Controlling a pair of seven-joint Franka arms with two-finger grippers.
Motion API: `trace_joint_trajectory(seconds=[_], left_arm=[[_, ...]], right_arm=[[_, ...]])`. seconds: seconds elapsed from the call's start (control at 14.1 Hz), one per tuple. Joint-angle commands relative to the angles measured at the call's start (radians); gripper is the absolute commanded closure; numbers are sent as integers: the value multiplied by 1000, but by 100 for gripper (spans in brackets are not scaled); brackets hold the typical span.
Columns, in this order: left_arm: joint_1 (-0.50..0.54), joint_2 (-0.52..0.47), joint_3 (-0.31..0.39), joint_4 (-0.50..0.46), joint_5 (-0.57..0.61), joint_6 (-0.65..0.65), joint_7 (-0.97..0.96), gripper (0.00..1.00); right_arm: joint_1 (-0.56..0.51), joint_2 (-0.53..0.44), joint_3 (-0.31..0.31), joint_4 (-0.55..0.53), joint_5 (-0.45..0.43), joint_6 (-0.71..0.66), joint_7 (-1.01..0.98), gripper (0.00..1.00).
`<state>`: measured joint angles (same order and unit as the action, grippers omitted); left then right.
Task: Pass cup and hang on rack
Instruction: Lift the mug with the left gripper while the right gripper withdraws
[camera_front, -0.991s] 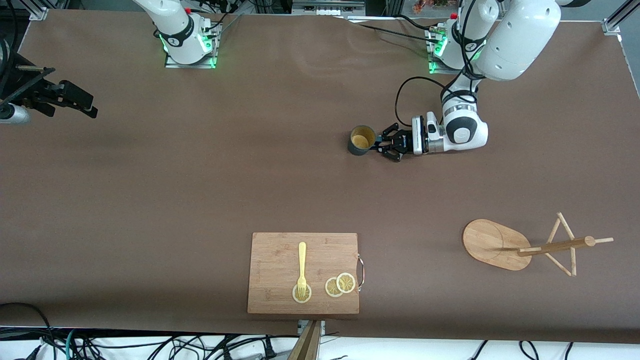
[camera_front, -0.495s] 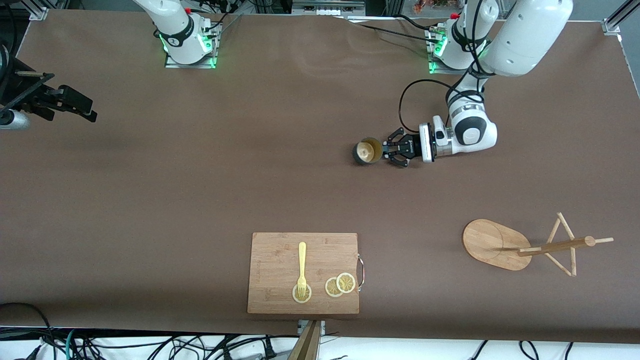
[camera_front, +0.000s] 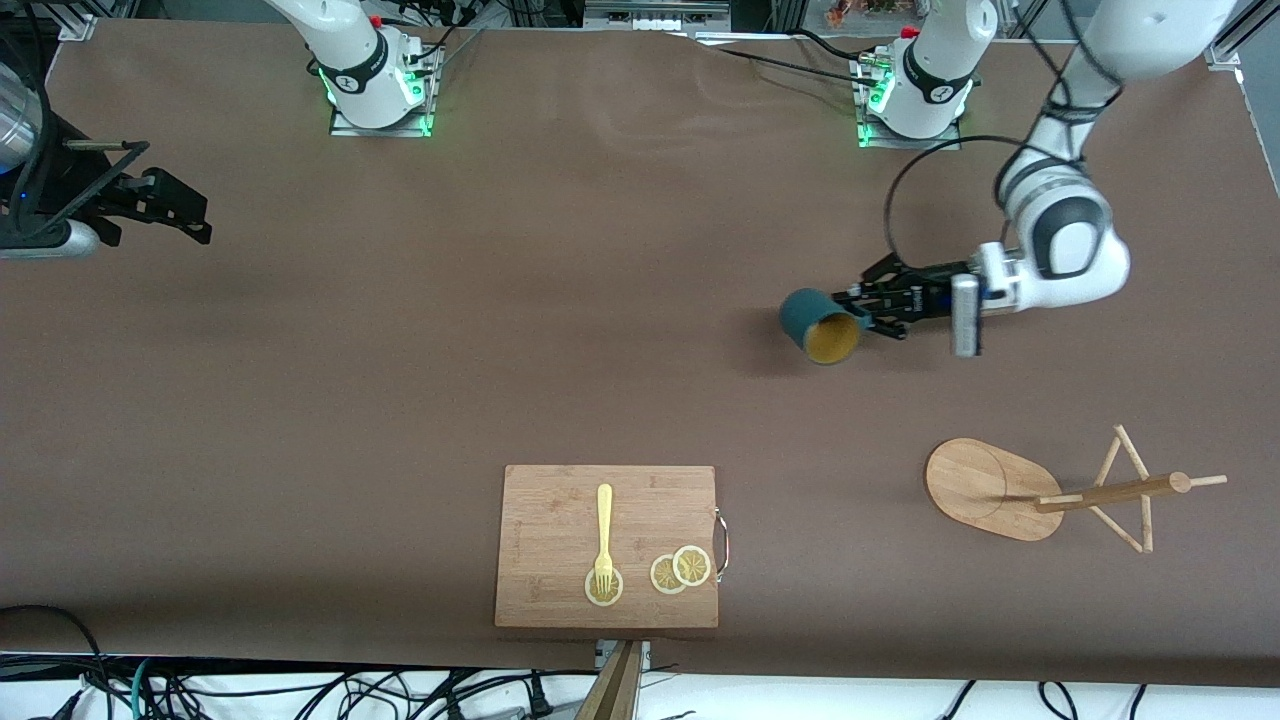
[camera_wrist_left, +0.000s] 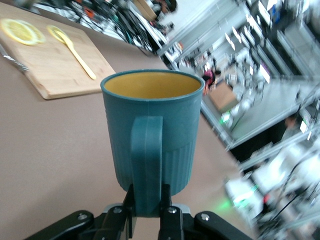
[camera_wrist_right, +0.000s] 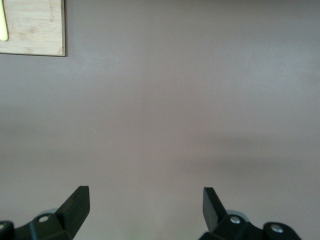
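Note:
The teal-blue ribbed cup (camera_front: 820, 325) with a mustard-yellow inside hangs in the air, tipped so its mouth faces the front camera. My left gripper (camera_front: 858, 308) is shut on its loop handle, over the table toward the left arm's end. In the left wrist view the cup (camera_wrist_left: 152, 135) fills the middle and the left gripper (camera_wrist_left: 148, 200) clamps the handle. The wooden rack (camera_front: 985, 490) stands nearer the front camera, its post and pegs (camera_front: 1110, 492) unoccupied. My right gripper (camera_front: 165, 200) waits open at the right arm's end; it also shows open and empty in the right wrist view (camera_wrist_right: 145, 200).
A wooden cutting board (camera_front: 560, 520) lies near the front edge, with a yellow fork (camera_front: 604, 535) and lemon slices (camera_front: 680, 570) on it. Its corner shows in the right wrist view (camera_wrist_right: 35, 30) and the left wrist view (camera_wrist_left: 50, 70).
My left gripper has lifted the cup off the table and carried it toward the left arm's end. The cup has tipped so its mouth faces the front camera. The right arm shifted slightly.

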<state>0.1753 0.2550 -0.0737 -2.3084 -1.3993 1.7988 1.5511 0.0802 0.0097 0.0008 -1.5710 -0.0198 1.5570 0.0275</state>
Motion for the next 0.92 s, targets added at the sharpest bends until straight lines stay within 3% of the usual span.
trace_joint_trajectory(seconds=[0.0,0.5,0.64,0.85], left_arm=[[154,-59,-11,29,55,-143,-288,100],[453,-11,-11,101,-10,-435,-847,100],[499,10,-11,136,-29,-479,-1003,100],[527,74,-11,173,-43,-507,-1045,100]], right_arm=[[6,10,1,28,-22,-23,-20,0],[19,10,1,28,-17,-18,-9,0],[21,10,1,28,-16,-21,-8,0],[19,12,-1,28,-16,-18,-15,0]])
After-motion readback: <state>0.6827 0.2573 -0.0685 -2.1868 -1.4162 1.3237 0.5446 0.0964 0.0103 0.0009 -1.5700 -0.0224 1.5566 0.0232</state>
